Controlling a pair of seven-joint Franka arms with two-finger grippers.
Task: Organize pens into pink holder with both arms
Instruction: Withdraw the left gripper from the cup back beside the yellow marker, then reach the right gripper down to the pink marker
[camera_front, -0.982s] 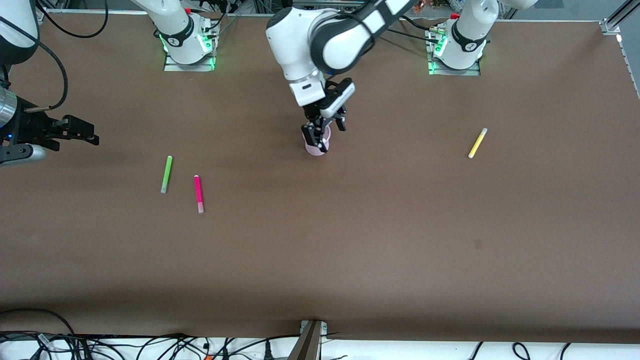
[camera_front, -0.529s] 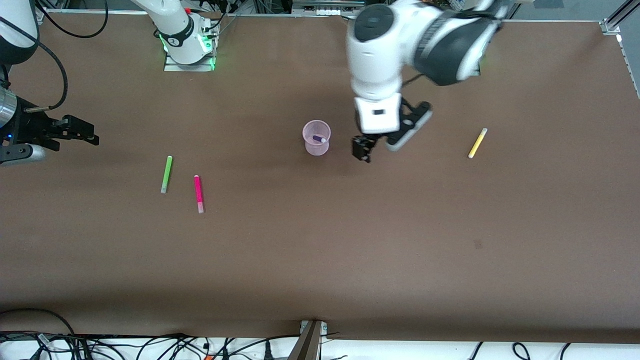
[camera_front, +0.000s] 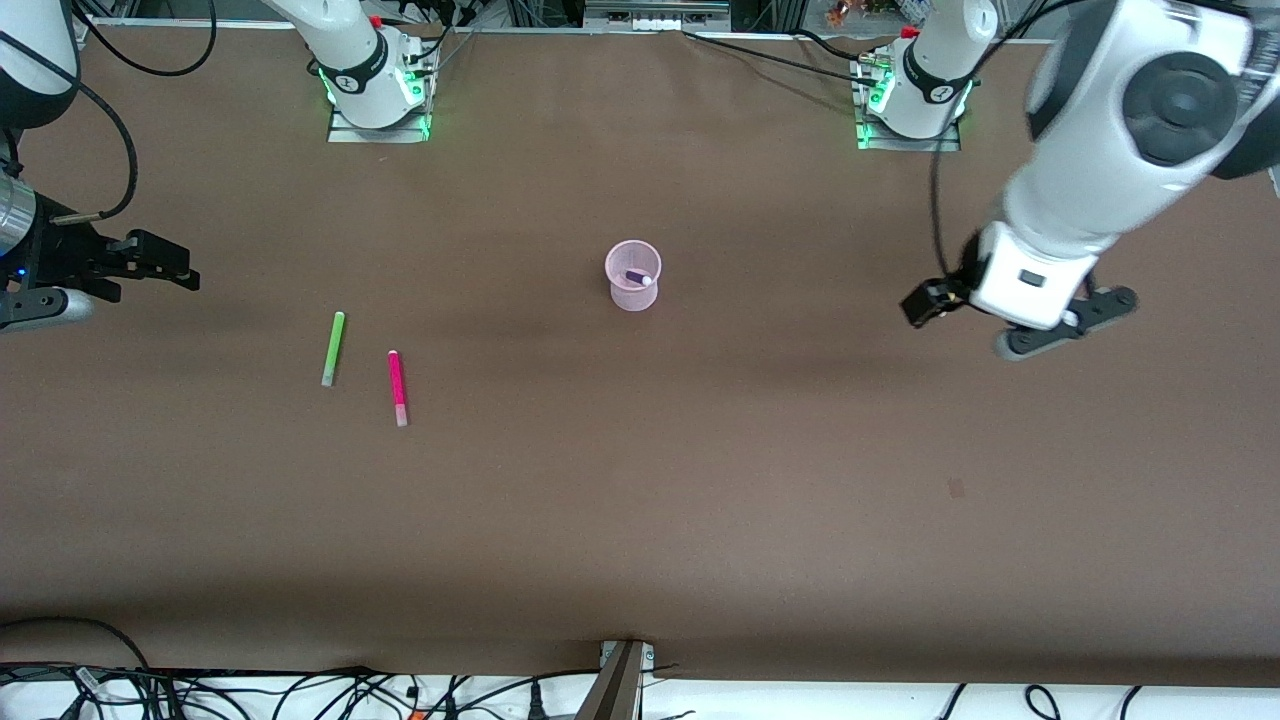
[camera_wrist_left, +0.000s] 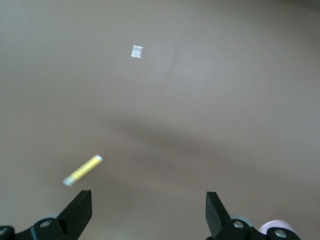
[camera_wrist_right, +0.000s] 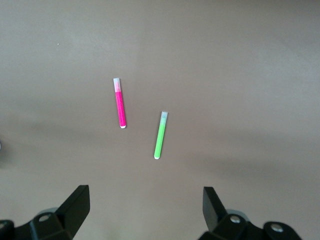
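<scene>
L gripper (camera_wrist_left: 148, 212) over yellow pen (camera_wrist_left: 83, 170), jaws apart, empty; centre on barrel, descend straight, clamp mid-length; R gripper (camera_wrist_right: 145, 207) apart, waits over green pen (camera_wrist_right: 160, 135).

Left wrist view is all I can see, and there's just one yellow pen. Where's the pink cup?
Observer: The pink holder stands upright mid-table. Your left gripper hangs open over the left arm's end, away from it.
Operator: Is anything inside it?
Observer: Yes, a dark purple pen, leaning against the rim.
Operator: Are there more pens?
Observer: A green pen and a magenta pen lie side by side, not touching, toward the right arm's end. The right gripper hovers open over that end.
</scene>
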